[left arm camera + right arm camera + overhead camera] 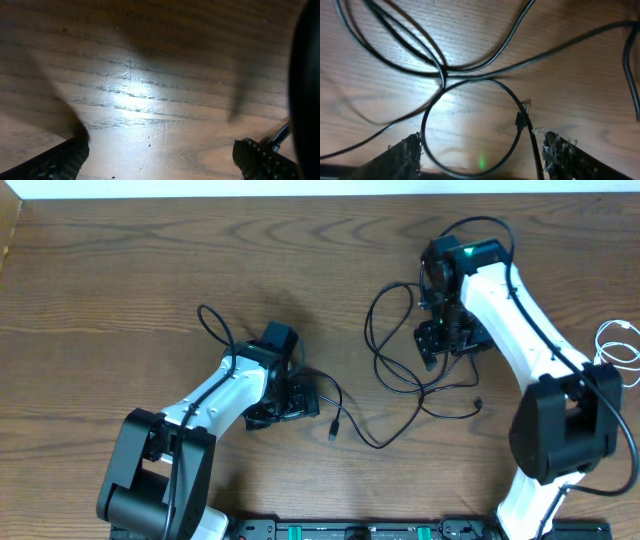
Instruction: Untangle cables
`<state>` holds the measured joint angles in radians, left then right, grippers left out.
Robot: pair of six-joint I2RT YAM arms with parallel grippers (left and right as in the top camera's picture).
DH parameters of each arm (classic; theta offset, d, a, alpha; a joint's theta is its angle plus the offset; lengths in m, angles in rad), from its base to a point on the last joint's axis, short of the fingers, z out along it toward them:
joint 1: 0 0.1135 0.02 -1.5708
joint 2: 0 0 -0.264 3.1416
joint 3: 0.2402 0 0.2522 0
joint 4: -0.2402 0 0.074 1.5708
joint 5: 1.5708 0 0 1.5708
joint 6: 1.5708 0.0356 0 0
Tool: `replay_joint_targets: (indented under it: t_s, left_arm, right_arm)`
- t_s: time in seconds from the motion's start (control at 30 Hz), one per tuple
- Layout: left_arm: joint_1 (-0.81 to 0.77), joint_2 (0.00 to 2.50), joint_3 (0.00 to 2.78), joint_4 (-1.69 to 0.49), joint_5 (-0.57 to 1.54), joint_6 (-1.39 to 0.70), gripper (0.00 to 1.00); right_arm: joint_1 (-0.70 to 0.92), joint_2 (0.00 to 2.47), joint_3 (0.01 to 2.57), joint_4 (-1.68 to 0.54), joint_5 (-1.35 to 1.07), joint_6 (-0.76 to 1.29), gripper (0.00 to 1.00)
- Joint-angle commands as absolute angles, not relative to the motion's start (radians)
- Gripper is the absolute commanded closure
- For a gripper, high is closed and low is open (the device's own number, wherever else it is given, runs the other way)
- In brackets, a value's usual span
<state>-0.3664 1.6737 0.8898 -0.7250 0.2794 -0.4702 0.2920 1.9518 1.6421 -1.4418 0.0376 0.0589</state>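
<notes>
Several thin black cables [421, 392] lie tangled on the wooden table between the two arms. One strand runs left to a small plug [333, 430] near my left gripper [287, 408]. That gripper is open over bare wood [160, 100] in the left wrist view, with a bit of black cable [280, 135] beside its right finger. My right gripper [440, 342] hovers over the tangle, open; a black cable loop [442, 75] lies on the table between its fingers [405, 157]. A white cable [618, 340] lies at the far right edge.
The right arm's white body [520, 310] stretches over the right side of the table. A black rail [360, 530] runs along the front edge. The table's back edge [300, 198] meets a white wall.
</notes>
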Motion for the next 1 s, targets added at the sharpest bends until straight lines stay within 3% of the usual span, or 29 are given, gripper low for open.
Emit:
replay_joint_targets:
  t_s: [0.0, 0.17, 0.27, 0.37, 0.47, 0.6, 0.67, 0.7, 0.97]
  left_arm:
    - [-0.363, 1.674, 0.885, -0.725, 0.278, -0.457, 0.02]
    - [-0.363, 1.674, 0.885, -0.725, 0.278, -0.457, 0.02]
    - [-0.363, 1.674, 0.885, -0.725, 0.278, -0.457, 0.02]
    - [-0.363, 1.674, 0.885, -0.725, 0.295, -0.456, 0.02]
    - [-0.351, 1.672, 0.888, -0.726, 0.381, -0.445, 0.02]
    - [-0.285, 1.651, 0.909, -0.725, 0.579, -0.447, 0.02]
    - [-0.232, 1.625, 0.927, -0.725, 0.701, -0.447, 0.02]
    - [-0.202, 1.603, 0.937, -0.724, 0.762, -0.447, 0.02]
    - [-0.025, 1.38, 0.952, -0.714, 0.981, -0.447, 0.02]
  right_arm:
    - [0.295, 1.976, 1.641, -1.401, 0.052, 0.054, 0.28]
    - [0.306, 1.982, 1.639, -1.327, -0.088, 0.035, 0.55]
    - [0.33, 1.982, 1.639, -1.314, -0.11, -0.018, 0.58]
    - [0.35, 1.982, 1.639, -1.305, -0.099, -0.039, 0.4]
    - [0.361, 1.982, 1.639, -1.291, -0.054, -0.039, 0.3]
    - [0.362, 1.982, 1.639, -1.306, -0.051, -0.04, 0.18]
    - [0.36, 1.982, 1.639, -1.318, -0.037, -0.042, 0.04]
    - [0.356, 1.982, 1.639, -1.322, -0.014, -0.033, 0.01]
    - [0.318, 1.982, 1.639, -1.319, 0.223, 0.149, 0.01]
